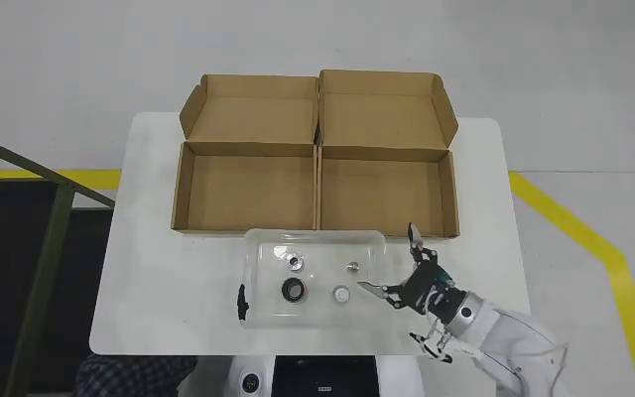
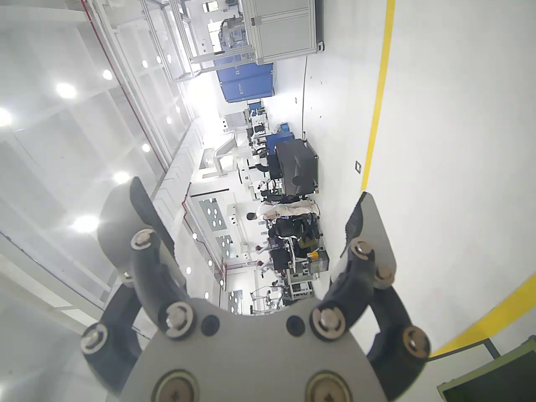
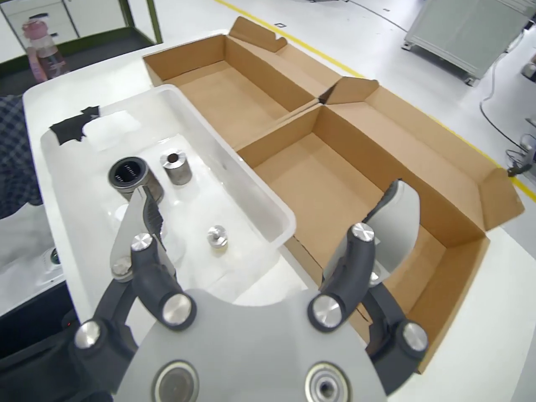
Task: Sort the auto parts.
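Note:
A clear plastic tray [image 1: 260, 248] [image 3: 197, 117] at the table's front holds a black ringed bearing [image 1: 294, 290] [image 3: 125, 173], a grey metal cylinder [image 1: 294, 262] [image 3: 176, 167], a small silver stud [image 1: 351, 266] [image 3: 217, 236] and a small white part [image 1: 341, 294]. My right gripper [image 1: 388, 259] [image 3: 272, 189] hangs open and empty over the tray's right end, one finger [image 3: 142, 215] above the tray, the other toward the right box. My left gripper [image 2: 249, 189] is open, empty and facing the room.
Two open cardboard boxes, left [image 1: 245, 192] [image 3: 234, 89] and right [image 1: 382, 196] [image 3: 335, 169], stand side by side behind the tray. Black tape [image 1: 241, 301] [image 3: 71, 127] sticks to the tray's left end. A green cart [image 1: 40, 248] with a pink bottle [image 3: 42, 54] stands left of the table.

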